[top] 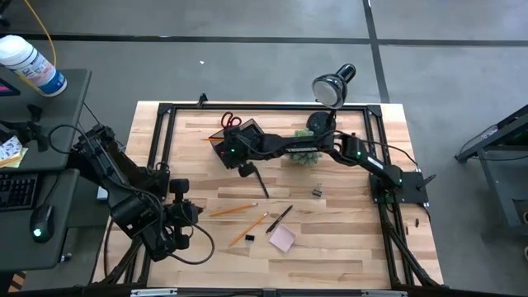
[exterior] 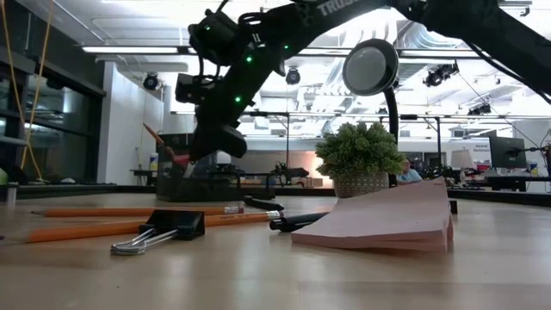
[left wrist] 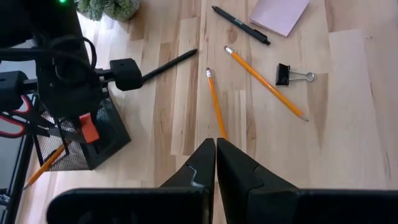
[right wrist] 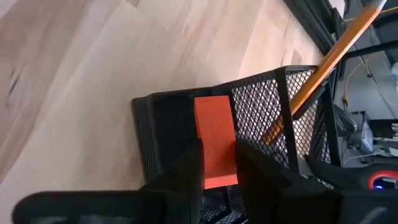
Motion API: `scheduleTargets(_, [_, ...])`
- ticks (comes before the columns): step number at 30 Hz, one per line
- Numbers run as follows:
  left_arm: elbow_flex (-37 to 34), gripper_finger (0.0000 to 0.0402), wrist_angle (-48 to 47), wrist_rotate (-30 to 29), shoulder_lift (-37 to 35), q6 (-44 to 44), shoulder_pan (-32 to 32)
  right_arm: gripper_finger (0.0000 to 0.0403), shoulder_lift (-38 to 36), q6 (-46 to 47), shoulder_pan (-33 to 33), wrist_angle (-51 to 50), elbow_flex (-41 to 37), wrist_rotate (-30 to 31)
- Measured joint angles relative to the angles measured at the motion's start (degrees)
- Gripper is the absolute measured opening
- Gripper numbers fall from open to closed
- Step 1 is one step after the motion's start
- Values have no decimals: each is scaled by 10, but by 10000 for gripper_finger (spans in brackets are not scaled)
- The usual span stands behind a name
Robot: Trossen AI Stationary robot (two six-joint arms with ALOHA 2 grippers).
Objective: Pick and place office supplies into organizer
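My right arm is stretched far across the table from its base on the right, elbow passing over the green plant (top: 306,156), with the right gripper (right wrist: 219,163) tipped down over the black mesh organizer (top: 233,145) near the table's far edge. Through the right wrist camera I see its fingers clamped on a flat orange block (right wrist: 215,140), which hangs just above the organizer's open compartment, inside the line of its mesh walls. One orange pencil (right wrist: 324,63) already leans in the neighbouring compartment, and the red-handled scissors (top: 232,120) lie just behind the organizer. My left arm sits folded back at the near left of the table, left gripper (left wrist: 216,155) pressed closed on nothing, pointing over the loose supplies: two pencils (left wrist: 215,102), a black pen (left wrist: 240,25), a binder clip (left wrist: 285,74) and the pink sticky-note pad (left wrist: 279,14), all well apart from the organizer.
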Motion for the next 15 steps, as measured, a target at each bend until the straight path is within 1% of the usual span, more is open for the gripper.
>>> scheduleTargets(4, [0, 5, 0, -1, 0, 0, 0, 92, 0, 3, -1, -8, 1, 7])
scheduleTargets(10, [0, 5, -3, -2, 0, 0, 0, 126, 0, 14, -5, -30, 1, 35])
scheduleTargets(15, [0, 5, -4, -3, 0, 0, 0, 147, 0, 28, -6, -30, 1, 41])
